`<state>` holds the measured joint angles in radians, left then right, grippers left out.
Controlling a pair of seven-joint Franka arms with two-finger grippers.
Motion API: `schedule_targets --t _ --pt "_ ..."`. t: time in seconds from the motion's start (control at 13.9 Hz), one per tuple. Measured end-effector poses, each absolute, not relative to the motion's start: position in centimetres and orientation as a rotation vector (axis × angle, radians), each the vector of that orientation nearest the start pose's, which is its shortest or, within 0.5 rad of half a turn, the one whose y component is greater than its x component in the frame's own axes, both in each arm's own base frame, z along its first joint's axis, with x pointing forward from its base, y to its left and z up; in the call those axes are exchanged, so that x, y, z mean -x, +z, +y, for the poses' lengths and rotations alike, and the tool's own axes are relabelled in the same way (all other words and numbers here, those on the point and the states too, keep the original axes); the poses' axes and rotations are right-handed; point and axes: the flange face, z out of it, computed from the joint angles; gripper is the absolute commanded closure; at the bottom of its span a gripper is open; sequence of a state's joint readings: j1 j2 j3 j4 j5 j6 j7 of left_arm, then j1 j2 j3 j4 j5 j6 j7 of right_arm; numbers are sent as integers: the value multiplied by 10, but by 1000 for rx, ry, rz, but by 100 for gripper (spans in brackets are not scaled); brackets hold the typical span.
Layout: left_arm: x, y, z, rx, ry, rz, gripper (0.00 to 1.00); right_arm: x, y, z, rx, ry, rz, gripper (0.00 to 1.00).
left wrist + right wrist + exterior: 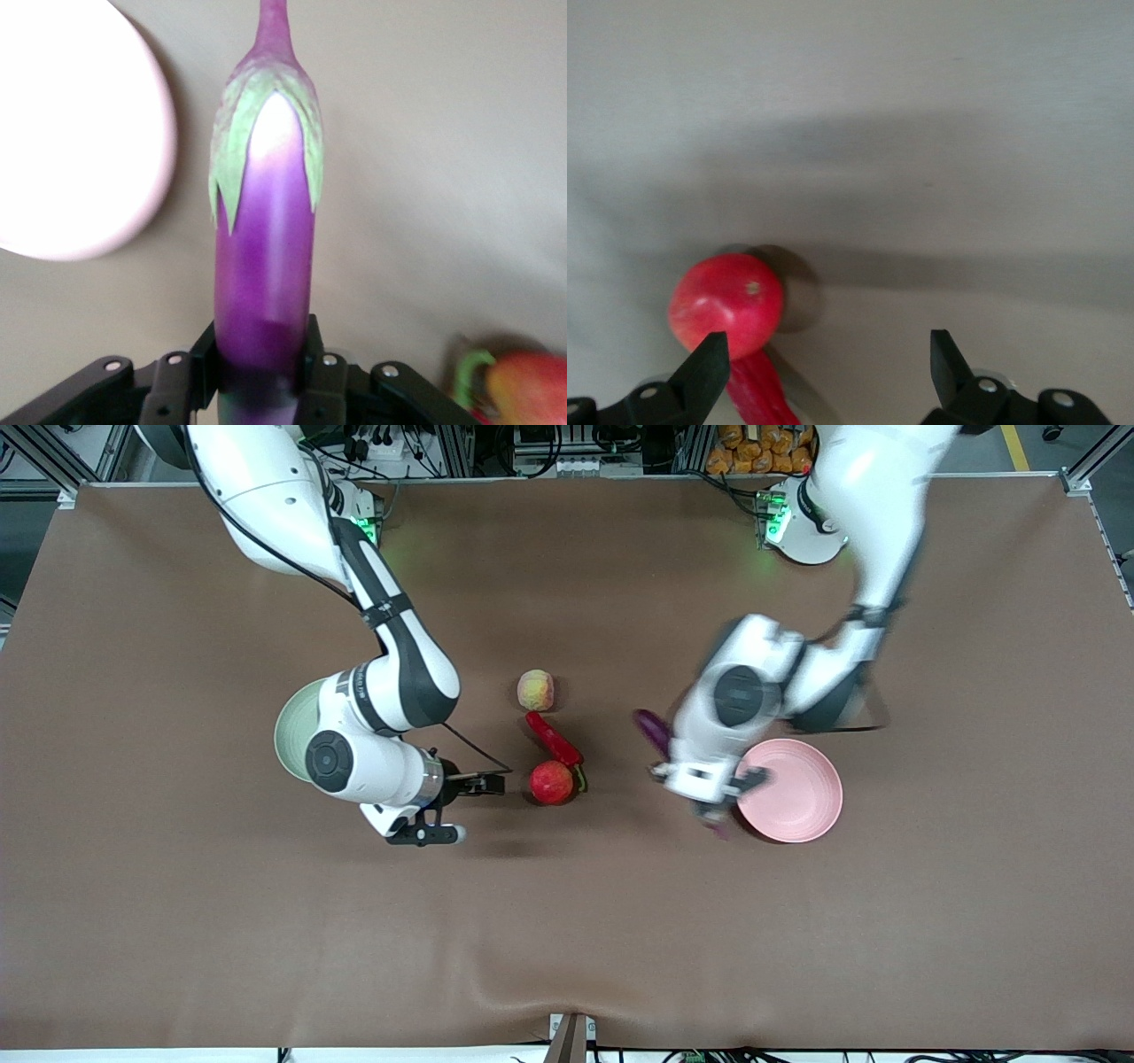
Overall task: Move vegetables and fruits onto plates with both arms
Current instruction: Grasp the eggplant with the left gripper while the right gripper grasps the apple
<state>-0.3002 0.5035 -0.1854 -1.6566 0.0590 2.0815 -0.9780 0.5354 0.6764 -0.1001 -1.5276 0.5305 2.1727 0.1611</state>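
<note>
The green plate (292, 731) lay mostly under the right arm. The right gripper (824, 363), fingers spread, hovered at the apple's (552, 782) nine o'clock. The chili (554, 740) ran from the apple toward the peach (536, 689) at twelve. The left gripper (262, 372) pinched the eggplant (264, 266) at the pink plate's (802, 793) nine o'clock
</note>
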Motion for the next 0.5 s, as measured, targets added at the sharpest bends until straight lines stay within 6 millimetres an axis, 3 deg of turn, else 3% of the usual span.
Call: schedule_targets --t 0.14,0.29,0.43,0.5 --pt "-622 321 -231 3024 140 -740 100 -617 259 360 2786 121 -6 0" --pt "-635 305 -170 3028 184 -687 100 -597 248 399 2792 102 2 0" --pt "-641 286 -124 3034 234 -639 100 -582 233 426 2797 56 1 0" --pt "-641 277 -109 3032 248 -608 100 -579 225 430 2802 51 -2 0"
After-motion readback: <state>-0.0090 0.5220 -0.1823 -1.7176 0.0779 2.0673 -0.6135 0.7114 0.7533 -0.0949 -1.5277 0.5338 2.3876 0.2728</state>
